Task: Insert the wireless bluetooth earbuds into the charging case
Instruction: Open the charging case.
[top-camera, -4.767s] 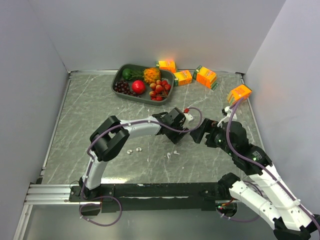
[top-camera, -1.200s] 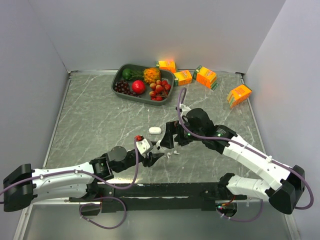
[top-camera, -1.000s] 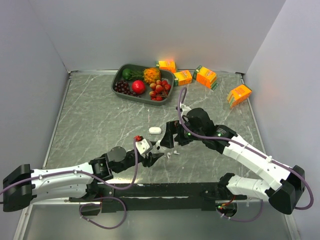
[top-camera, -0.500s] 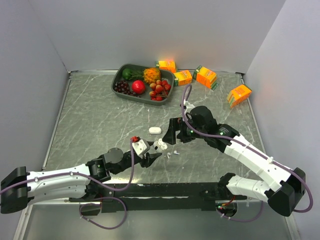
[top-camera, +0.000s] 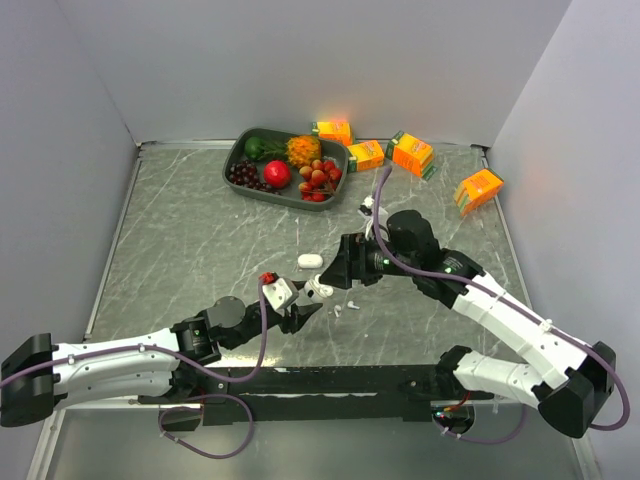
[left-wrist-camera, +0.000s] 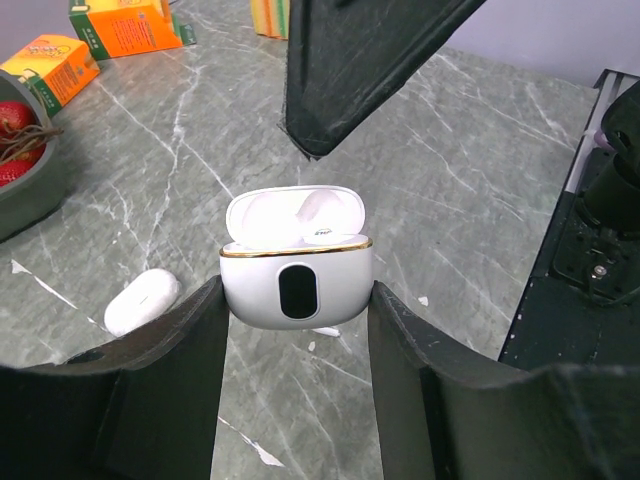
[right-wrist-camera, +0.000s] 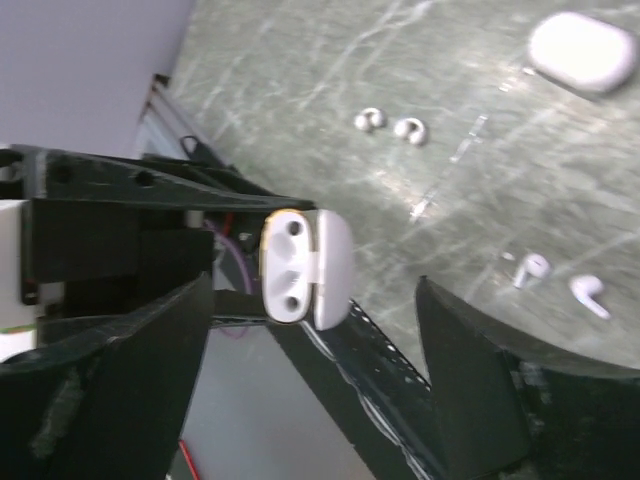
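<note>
My left gripper (top-camera: 312, 300) (left-wrist-camera: 297, 297) is shut on a white charging case (top-camera: 320, 289) (left-wrist-camera: 297, 272) with a gold rim, held above the table with its lid open. In the right wrist view the case (right-wrist-camera: 300, 265) shows two sockets that look empty. My right gripper (top-camera: 342, 272) (right-wrist-camera: 315, 285) hangs open just beyond the case, holding nothing. Two stemmed earbuds (top-camera: 344, 304) (right-wrist-camera: 530, 268) lie on the marble below. Two rounded earbuds (right-wrist-camera: 368, 120) lie further off. A second, closed white case (top-camera: 310, 261) (left-wrist-camera: 140, 300) (right-wrist-camera: 583, 50) rests on the table.
A dark tray (top-camera: 234, 160) of fruit stands at the back. Orange cartons (top-camera: 366, 154) lie beside it, with one more carton (top-camera: 478, 187) near the right wall. Grey walls close off three sides, and a black rail (top-camera: 330, 380) runs along the near edge.
The left gripper has shifted a little to the left and up with the case. The right gripper has moved toward the case and its jaws have narrowed a little.
</note>
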